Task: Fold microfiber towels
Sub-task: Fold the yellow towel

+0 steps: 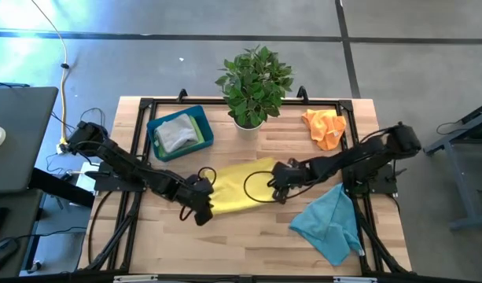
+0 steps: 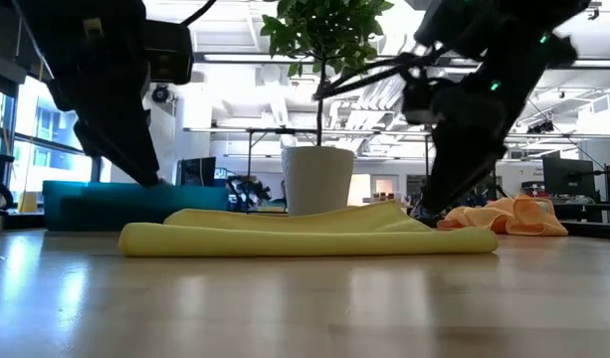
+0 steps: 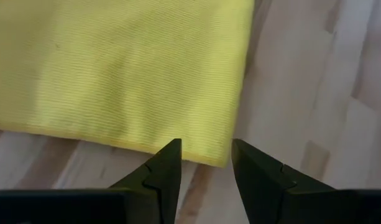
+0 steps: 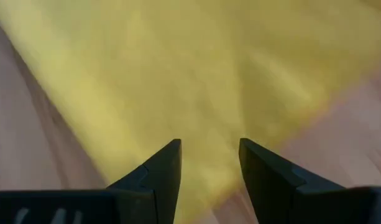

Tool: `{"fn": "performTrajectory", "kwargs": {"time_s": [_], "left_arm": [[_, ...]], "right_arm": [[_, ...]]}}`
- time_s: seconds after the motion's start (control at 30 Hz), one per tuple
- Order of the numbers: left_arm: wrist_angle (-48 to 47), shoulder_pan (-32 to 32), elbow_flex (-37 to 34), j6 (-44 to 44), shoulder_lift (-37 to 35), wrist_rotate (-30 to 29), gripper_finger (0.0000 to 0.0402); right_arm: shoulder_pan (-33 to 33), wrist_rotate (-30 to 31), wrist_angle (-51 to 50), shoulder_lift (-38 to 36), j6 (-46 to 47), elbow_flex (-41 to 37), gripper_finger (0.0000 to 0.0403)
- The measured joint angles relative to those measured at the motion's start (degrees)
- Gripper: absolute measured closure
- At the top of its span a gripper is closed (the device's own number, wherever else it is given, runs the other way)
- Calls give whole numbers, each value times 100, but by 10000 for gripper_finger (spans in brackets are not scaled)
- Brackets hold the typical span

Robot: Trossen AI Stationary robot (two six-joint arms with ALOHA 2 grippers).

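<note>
In the high view, at the upper left of the wooden table point(image 1: 248, 244), a rigid blue rectangular tray point(image 1: 180, 134) holds a grey cloth on a lime-green one. Right of it, mid-frame, the left gripper point(image 1: 200, 196) sits at the left end of the yellow microfiber towel point(image 1: 233, 189), which lies flat, already doubled over in the low view, its long axis running left to right between the two arms. In the left wrist view the fingers point(image 3: 162, 177) are parted, empty, poised over the towel's corner and hem. The right gripper point(image 1: 278, 179) is at the towel's right end, also parted with nothing held. Each arm is nearest its own end. A potted plant point(image 1: 252, 82) stands behind. Bare wood lies in front of the towel for folding. Further right lie a crumpled orange cloth point(image 1: 325, 127) and a teal-blue cloth point(image 1: 331, 222).
</note>
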Motion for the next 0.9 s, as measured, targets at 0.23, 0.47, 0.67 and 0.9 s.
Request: {"fn": "performTrajectory", "kwargs": {"time_s": [0.23, 0.47, 0.67, 0.9], "left_arm": [[83, -2, 0, -701, 0, 7, 270], [82, -57, 0, -1236, 0, 149, 270], [133, -184, 0, -1543, 0, 354, 271], [381, -427, 2, -2003, 0, 353, 271]], "right_arm": [[233, -46, -196, -573, 1430, -187, 249], [611, -215, 1041, -468, 2103, -289, 248], [753, -177, 900, -261, 2714, -289, 226], [766, -154, 1003, 449, 2755, -286, 222]]}}
